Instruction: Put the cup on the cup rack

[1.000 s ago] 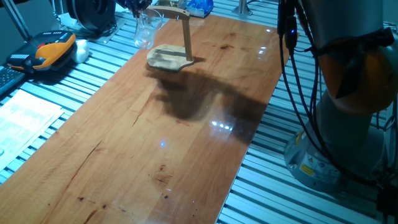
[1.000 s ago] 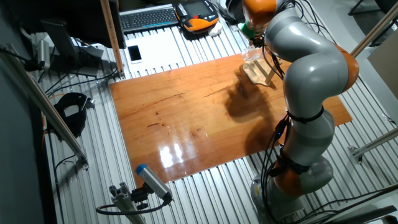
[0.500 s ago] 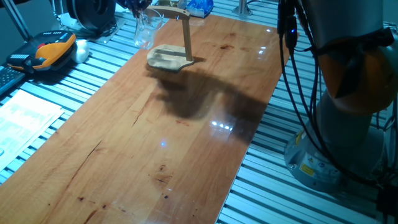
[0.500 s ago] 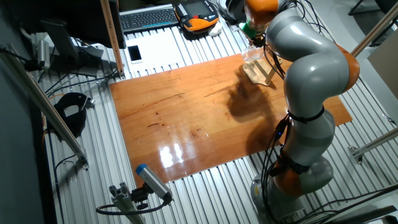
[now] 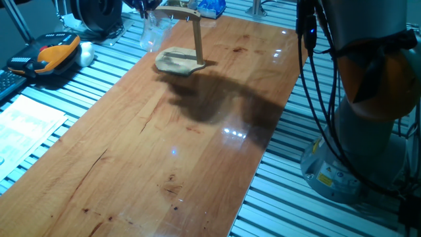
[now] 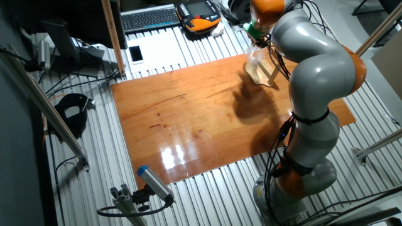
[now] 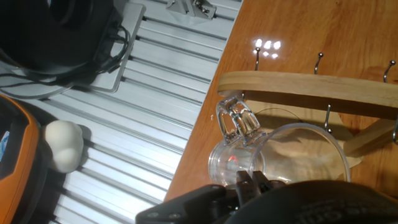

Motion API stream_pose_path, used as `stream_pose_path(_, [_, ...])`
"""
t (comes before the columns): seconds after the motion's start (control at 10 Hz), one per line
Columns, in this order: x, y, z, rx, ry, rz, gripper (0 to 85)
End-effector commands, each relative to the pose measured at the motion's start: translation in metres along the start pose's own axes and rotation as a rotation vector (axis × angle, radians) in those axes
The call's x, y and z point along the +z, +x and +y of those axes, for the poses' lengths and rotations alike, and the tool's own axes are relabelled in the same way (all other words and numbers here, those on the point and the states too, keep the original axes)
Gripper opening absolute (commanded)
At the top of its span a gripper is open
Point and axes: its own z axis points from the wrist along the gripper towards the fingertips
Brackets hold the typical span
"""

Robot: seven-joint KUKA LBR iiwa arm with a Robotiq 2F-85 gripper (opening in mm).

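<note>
From my hand view, the cup (image 7: 273, 155) hangs clamped at its rim in my gripper (image 7: 249, 183), upright, base down, mouth up, handle pointing toward the end of the cup rack (image 7: 311, 93) arm, just under its hooks. Since a second ago it has hardly moved.

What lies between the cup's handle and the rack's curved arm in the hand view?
Nothing: in the hand view the cup handle sits just below the cup rack arm, with only a bare sliver between.
</note>
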Motion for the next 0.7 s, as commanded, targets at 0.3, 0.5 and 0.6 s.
stream_pose_path(0.3, [-0.0002,-0.0007,0.0001,-0.015,0.001,0.001,34.0])
stream_pose_path(0.5, [-0.0004,-0.0003,0.0009,-0.035,0.008,0.01,34.0])
stream_pose_path(0.6, [-0.0006,0.0001,0.0018,-0.051,0.015,0.016,34.0])
